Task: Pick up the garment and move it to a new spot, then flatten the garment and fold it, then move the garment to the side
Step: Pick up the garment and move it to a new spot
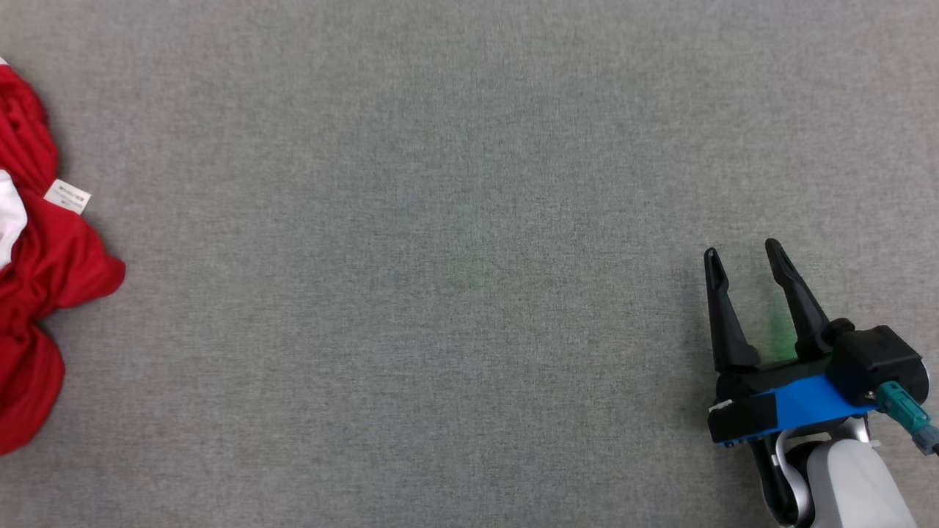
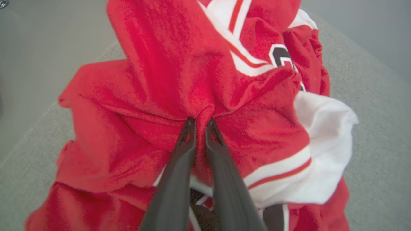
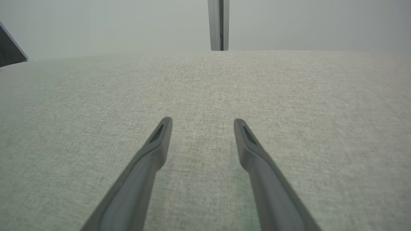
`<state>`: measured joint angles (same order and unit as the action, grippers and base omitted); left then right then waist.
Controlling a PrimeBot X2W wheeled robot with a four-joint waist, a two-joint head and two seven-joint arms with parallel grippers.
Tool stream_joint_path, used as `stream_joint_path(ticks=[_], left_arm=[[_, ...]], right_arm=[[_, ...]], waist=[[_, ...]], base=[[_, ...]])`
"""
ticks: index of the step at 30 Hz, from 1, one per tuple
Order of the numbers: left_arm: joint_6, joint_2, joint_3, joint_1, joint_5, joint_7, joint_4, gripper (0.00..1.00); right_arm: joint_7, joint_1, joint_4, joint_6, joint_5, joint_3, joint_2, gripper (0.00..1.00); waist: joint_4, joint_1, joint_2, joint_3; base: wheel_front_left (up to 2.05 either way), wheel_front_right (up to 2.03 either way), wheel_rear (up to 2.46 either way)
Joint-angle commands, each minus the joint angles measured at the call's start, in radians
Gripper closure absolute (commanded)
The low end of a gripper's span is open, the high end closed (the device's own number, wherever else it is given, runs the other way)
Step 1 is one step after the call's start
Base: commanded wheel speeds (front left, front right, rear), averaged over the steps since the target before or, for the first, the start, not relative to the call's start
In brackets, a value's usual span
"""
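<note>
In the head view, a grey cloth-covered bench (image 1: 440, 257) spreads across the picture. The garment (image 1: 44, 279), red and crumpled, lies on it at the far left edge and is partly cut off by the frame. A small white label (image 1: 67, 196) sticks out from the garment's folds, and a patch of white cloth shows just beside the label at the edge. The right gripper (image 1: 741, 249) is at the lower right, well apart from the garment. Its two dark fingers point up the view and stand wide apart with nothing between them. Its body carries a blue band, and a teal plug juts from its side.

In the left wrist view, the left gripper (image 2: 199, 123) has its fingers drawn nearly together, pinching a raised fold of the red cloth between the tips. The garment bunches up around that fold. It has white bands with thin red stripes, a white portion at the right and part of a black printed figure near the top. Grey bench surface shows on both sides of the heap.

In the right wrist view, the right gripper's fingers are spread wide over bare grey bench, holding nothing. A pale upright post (image 3: 218, 25) stands beyond the far edge of the bench.
</note>
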<state>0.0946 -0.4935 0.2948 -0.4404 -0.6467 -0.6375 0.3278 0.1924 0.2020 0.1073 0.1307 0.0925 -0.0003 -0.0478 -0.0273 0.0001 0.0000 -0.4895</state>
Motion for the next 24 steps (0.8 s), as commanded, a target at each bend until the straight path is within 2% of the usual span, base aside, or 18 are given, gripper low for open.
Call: stream_joint_path(ticks=[1,7,14,17,24], left_arm=[[-0.005,-0.015,0.005,0.007,0.0,0.001,-0.011,1.0],[-0.018,-0.043,0.005,-0.011,-0.002,0.0,-0.111,1.0],[-0.094,-0.099,-0.054,-0.129,0.0,-0.017,-0.2,1.0],[-0.112,-0.086,-0.107,-0.212,-0.004,-0.031,-0.25,1.0],[-0.147,0.018,-0.253,-0.378,-0.059,-0.082,-0.378,1.0]], right_arm=[[0.009,0.005,0.005,0.0,0.006,0.001,-0.004,0.0],[0.032,-0.014,0.056,0.0,0.045,0.003,-0.004,0.0],[0.052,-0.053,0.115,0.0,0.092,-0.001,-0.005,0.0],[0.059,-0.074,0.135,0.0,0.11,-0.002,-0.005,0.0],[0.067,-0.105,0.154,0.0,0.13,-0.007,-0.004,0.0]], waist=[[0.008,-0.0001,0.0,0.023],[-0.002,-0.0001,0.0,0.139],[-0.015,-0.0001,0.0,0.293],[-0.012,-0.0001,0.0,0.35],[0.02,-0.0001,0.0,0.424]], base=[[0.0,0.0,0.0],[0.0,0.0,0.0],[0.0,0.0,0.0],[0.0,0.0,0.0],[0.0,0.0,0.0]])
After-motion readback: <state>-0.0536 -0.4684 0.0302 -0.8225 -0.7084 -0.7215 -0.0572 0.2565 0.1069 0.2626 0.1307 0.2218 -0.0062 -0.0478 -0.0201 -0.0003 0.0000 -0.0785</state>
